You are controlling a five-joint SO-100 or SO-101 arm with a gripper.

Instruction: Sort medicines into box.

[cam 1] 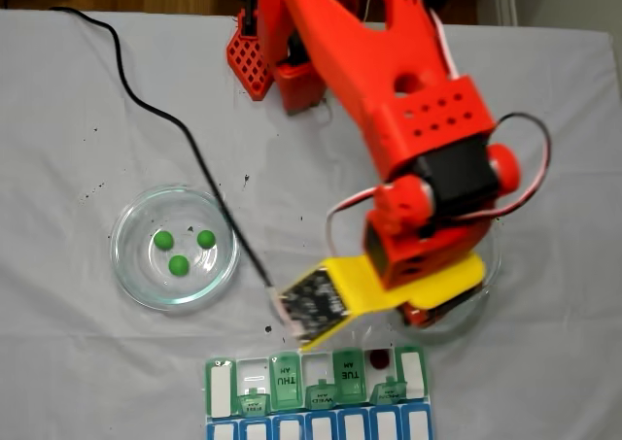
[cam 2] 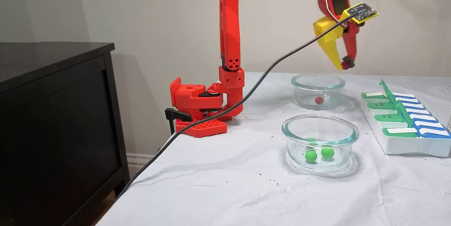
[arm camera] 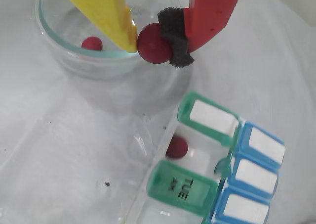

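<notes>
My gripper (arm camera: 155,43) is shut on a dark red ball (arm camera: 154,44), held between the yellow finger and the red finger's black foam pad. In a fixed view the gripper (cam 2: 344,64) hangs above the far glass dish (cam 2: 317,82), which holds one red ball (cam 2: 319,100). Another red ball (arm camera: 177,148) lies in an open compartment of the box (arm camera: 207,150), beside the closed green TUE lid. Three green balls (cam 1: 178,264) rest in the other glass dish (cam 1: 126,251). The box (cam 1: 222,387) sits at the table's near edge in a fixed view.
A black cable (cam 1: 194,149) runs across the white cloth to the camera board on the wrist. The arm's red base (cam 2: 197,104) is clamped at the table's back edge. A dark cabinet (cam 2: 53,120) stands left of the table.
</notes>
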